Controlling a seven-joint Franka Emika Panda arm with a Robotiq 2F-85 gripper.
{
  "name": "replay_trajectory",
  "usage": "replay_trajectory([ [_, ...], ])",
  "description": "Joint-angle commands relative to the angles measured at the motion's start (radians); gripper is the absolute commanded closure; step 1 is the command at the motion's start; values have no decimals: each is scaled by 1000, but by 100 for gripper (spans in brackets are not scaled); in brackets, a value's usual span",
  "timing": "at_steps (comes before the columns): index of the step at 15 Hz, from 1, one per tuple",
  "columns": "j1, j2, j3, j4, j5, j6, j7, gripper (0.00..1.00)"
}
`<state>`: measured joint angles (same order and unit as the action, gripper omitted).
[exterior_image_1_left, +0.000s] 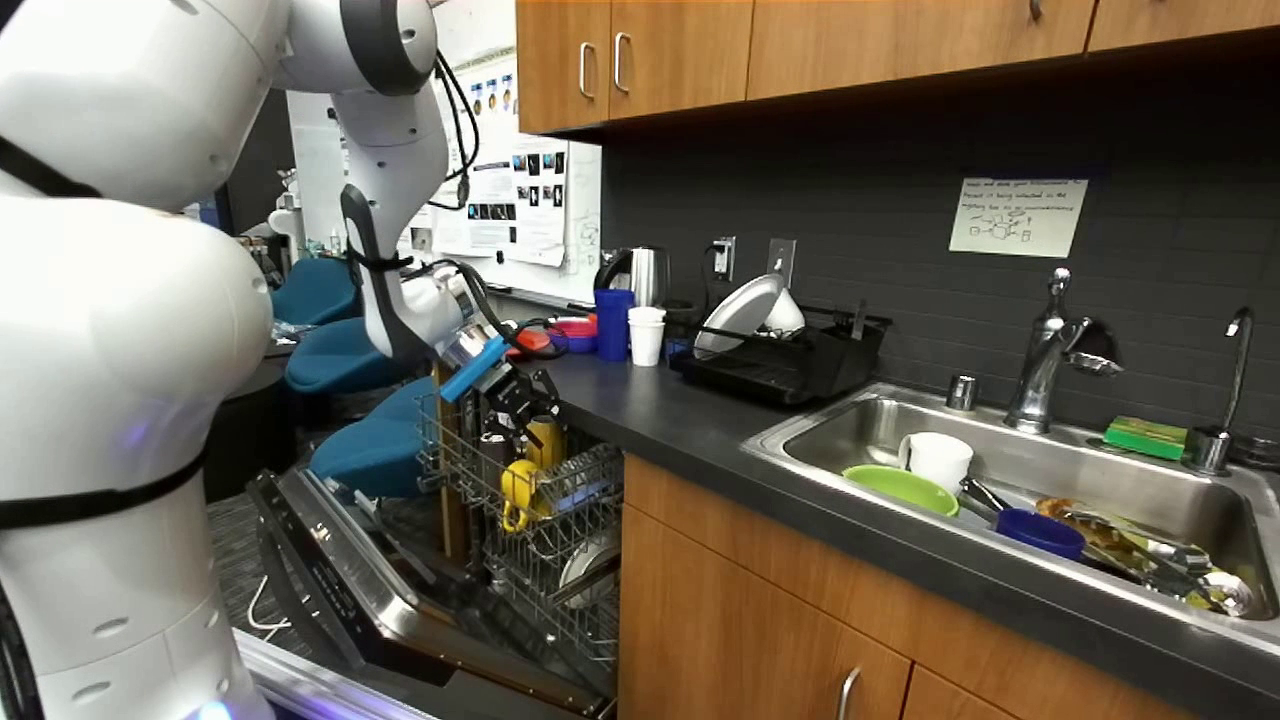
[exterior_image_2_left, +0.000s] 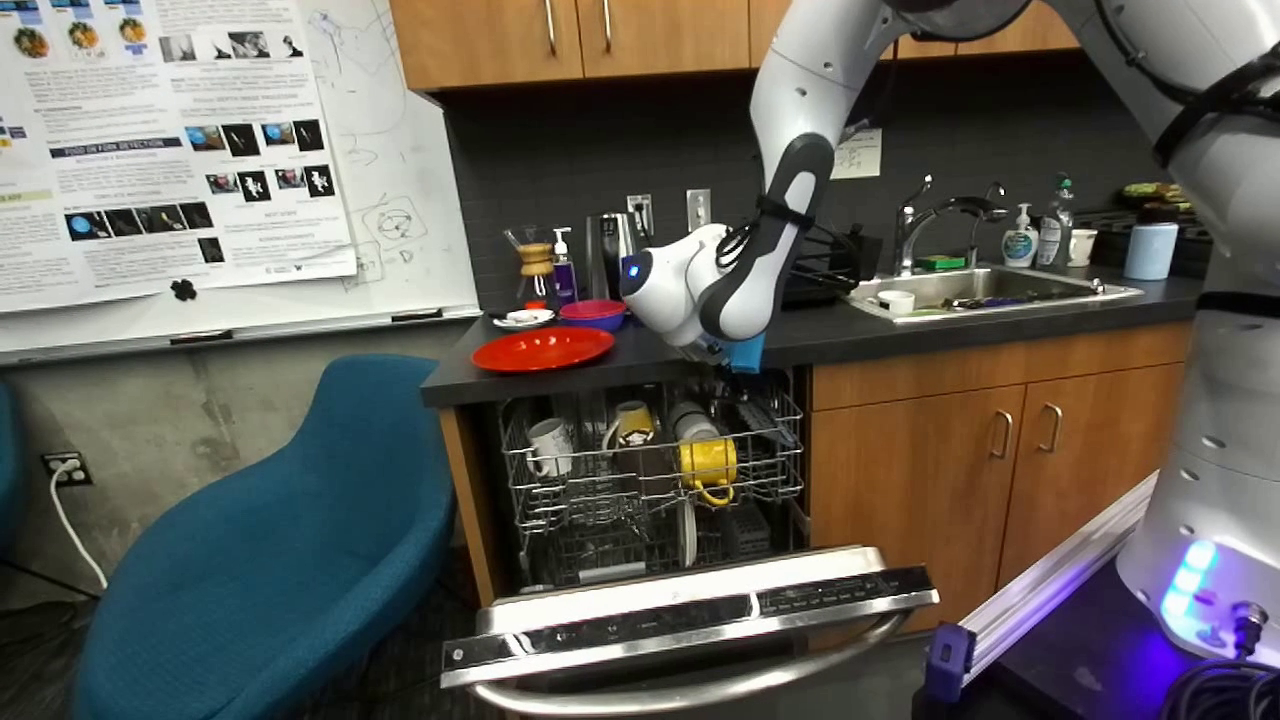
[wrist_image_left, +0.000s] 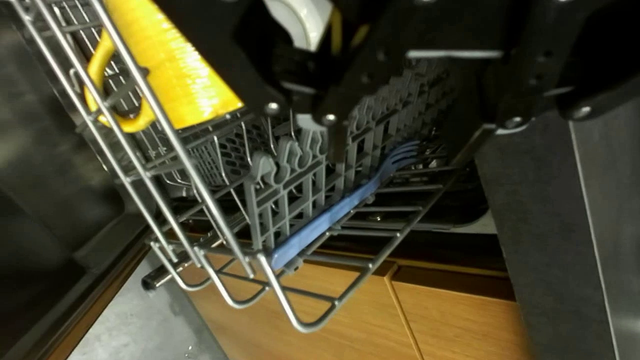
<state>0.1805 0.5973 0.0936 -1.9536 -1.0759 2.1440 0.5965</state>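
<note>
Gripper (exterior_image_1_left: 535, 412) angled down into upper rack (wrist_image_left: 385, 250) of dishwasher; jaws spread apart, i.e. released. Blue fork (wrist_image_left: 330, 217) (tines at far end) lies lengthwise along rack edge, beside row of grey clips (wrist_image_left: 262, 162); wrist view has it crossing the gap betw. the jaws, lower down. Yellow mug (exterior_image_1_left: 546, 443) just beside gripper tips in ext. view; contact or not, can't tell. 2nd yellow mug (exterior_image_2_left: 708, 465) nr front of rack, handle twd door (exterior_image_2_left: 690, 615). White mug (exterior_image_2_left: 550, 447) at opp. end. Lower rack: white plate (exterior_image_1_left: 590, 558) on edge. Door sloped, partway down. Counter: red plate (exterior_image_2_left: 543, 348), blue cup (exterior_image_1_left: 613, 325), white cups (exterior_image_1_left: 646, 340), blk drying rack (exterior_image_1_left: 835, 362). Sink (exterior_image_1_left: 1100, 470): green bowl (exterior_image_1_left: 900, 487), white cup (exterior_image_1_left: 942, 460), dk-blue bowl (exterior_image_1_left: 1040, 533).
</note>
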Motion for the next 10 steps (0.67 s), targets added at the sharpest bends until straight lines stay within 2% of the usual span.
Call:
replay_trajectory([
  [1,-44,-112,3,-63,63,74,-99,21],
  [6,-63,-226,36,-151,302,126,-316,21],
  [10,-68,-367,74,-281,597,101,-569,21],
])
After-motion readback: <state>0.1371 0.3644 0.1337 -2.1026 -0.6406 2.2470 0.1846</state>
